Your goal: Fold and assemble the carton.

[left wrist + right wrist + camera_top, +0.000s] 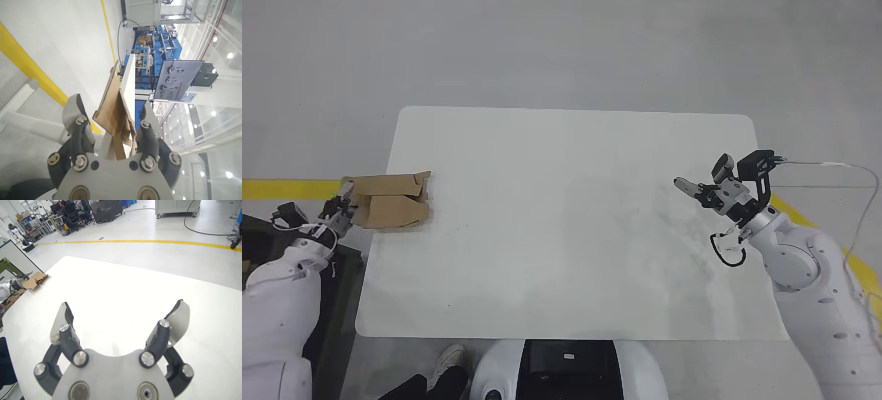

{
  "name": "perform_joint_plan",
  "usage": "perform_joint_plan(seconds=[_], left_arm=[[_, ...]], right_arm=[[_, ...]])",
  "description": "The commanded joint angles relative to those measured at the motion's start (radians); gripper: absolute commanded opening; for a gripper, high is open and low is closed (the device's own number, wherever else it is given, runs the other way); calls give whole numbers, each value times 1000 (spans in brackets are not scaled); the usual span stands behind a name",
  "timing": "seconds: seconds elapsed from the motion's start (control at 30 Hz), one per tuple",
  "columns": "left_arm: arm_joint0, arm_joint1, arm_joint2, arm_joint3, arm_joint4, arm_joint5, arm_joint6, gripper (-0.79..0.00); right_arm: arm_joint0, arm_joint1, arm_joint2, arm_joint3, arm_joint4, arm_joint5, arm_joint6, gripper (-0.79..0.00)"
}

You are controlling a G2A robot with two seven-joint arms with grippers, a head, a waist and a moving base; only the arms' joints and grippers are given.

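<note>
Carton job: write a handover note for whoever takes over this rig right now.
Left gripper: open, one finger on each side of the carton, not closed on it.
Right gripper: open and holding nothing, above the far side of the table from the carton.
Carton: brown cardboard, mostly flat with loose flaps, at the table edge on the left arm's side, partly overhanging it.
Done: no box shape formed yet.
Left: probably grip the carton, bring it fully onto the table, open it up and fold the flaps.
</note>
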Motion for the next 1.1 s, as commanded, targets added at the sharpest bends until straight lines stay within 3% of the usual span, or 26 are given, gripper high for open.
perform_joint_plan(seconds=[0.0, 0.3, 0.63, 0.83, 1.07], left_arm=[[-6, 0, -2, 6, -3, 1, -5, -785], [-42, 2, -29, -4, -64, 39, -77, -785], [-96, 12, -69, -149, -153, 53, -211, -785], [-112, -11, -29, -286, -193, 69, -275, -785], [-110, -60, 78, -417, -243, 117, -295, -785]], right_arm=[[0, 0, 0, 0, 0, 0, 0, 0], [0, 0, 0, 0, 0, 0, 0, 0], [0, 0, 0, 0, 0, 0, 0, 0], [0, 0, 0, 0, 0, 0, 0, 0], [0, 0, 0, 0, 0, 0, 0, 0]])
